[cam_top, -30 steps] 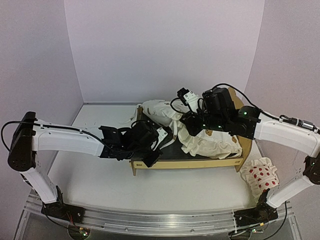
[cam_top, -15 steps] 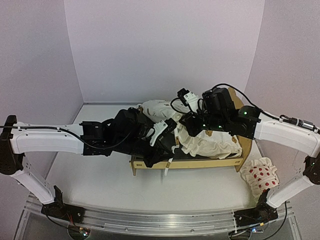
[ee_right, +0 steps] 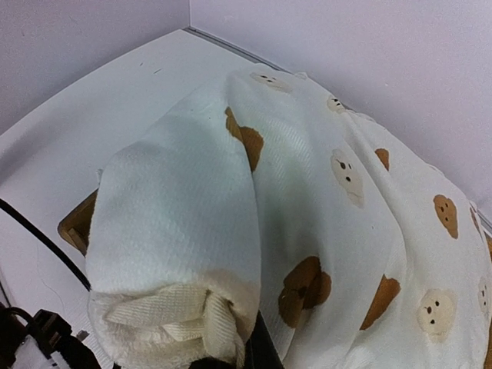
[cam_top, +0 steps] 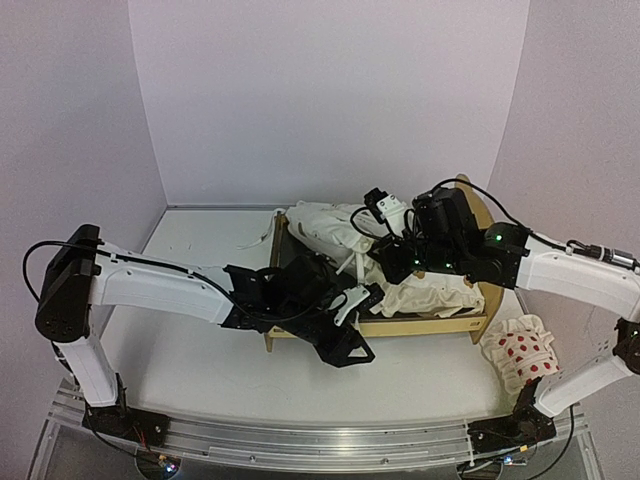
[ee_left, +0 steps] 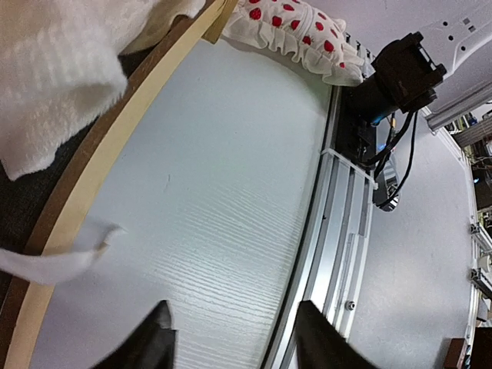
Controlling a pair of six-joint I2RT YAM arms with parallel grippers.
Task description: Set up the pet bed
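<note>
The pet bed [cam_top: 420, 328], a light plywood frame with a rounded headboard at its right end, stands mid-table. A cream bear-print cushion [cam_top: 430, 295] lies bunched across it. My right gripper [cam_top: 385, 262] hangs over the bed's middle, shut on a fold of the cushion [ee_right: 254, 192]; its jaws are buried under the fabric at the right gripper [ee_right: 231, 360]. My left gripper [cam_top: 345, 345] sits low in front of the bed's near rail [ee_left: 115, 177]. The left gripper [ee_left: 234, 338] is open over bare table, nothing between its fingers. A cushion tie [ee_left: 54, 261] droops over the rail.
A small white pillow with red dots [cam_top: 520, 355] lies at the table's right edge, beside the right arm's base; the pillow [ee_left: 292, 34] also shows past the bed's end. The aluminium rail [ee_left: 346, 231] runs along the near table edge. Purple walls enclose the back and sides.
My left gripper has drawn back from over the bed to in front of its near rail, and it has opened. The right gripper has shifted slightly, still holding the cushion.
</note>
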